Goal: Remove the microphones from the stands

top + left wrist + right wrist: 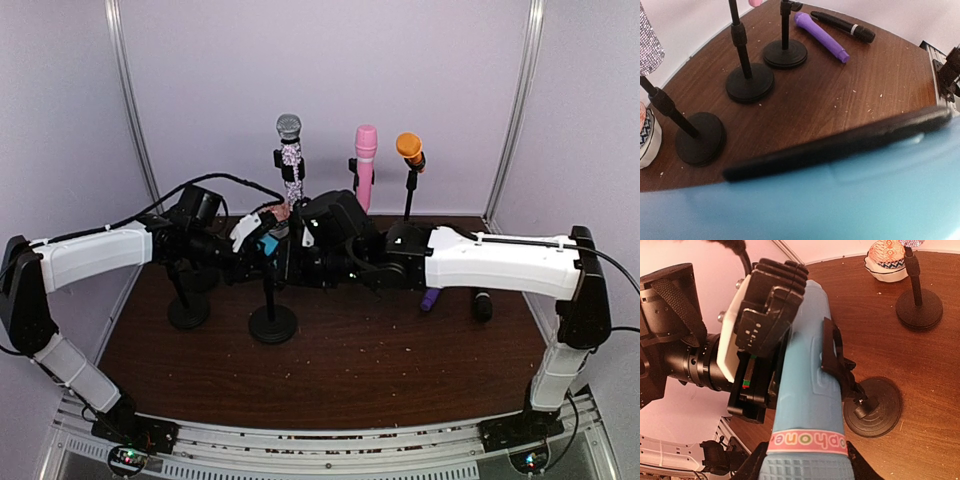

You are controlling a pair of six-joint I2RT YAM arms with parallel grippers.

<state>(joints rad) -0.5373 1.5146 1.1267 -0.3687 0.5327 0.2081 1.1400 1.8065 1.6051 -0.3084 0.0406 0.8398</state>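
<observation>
Blue microphone (805, 390): in stand clip (832, 352), mid-table. Long axis in line with right gripper (807, 467), crosswise to left gripper (263, 243). Left fingers clamped on stand; right fingers narrow, hugging ribbed end.

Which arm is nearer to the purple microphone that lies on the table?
Right. The right arm reaches across just beside the purple microphone; the left arm is on the other side of the table, well apart from it.

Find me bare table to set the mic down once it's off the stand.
Free: the table strip along the near edge, in front of the stand bases, widest centre-right. Crowded: centre around the blue microphone, right side by the purple microphone and black microphone, back row.
</observation>
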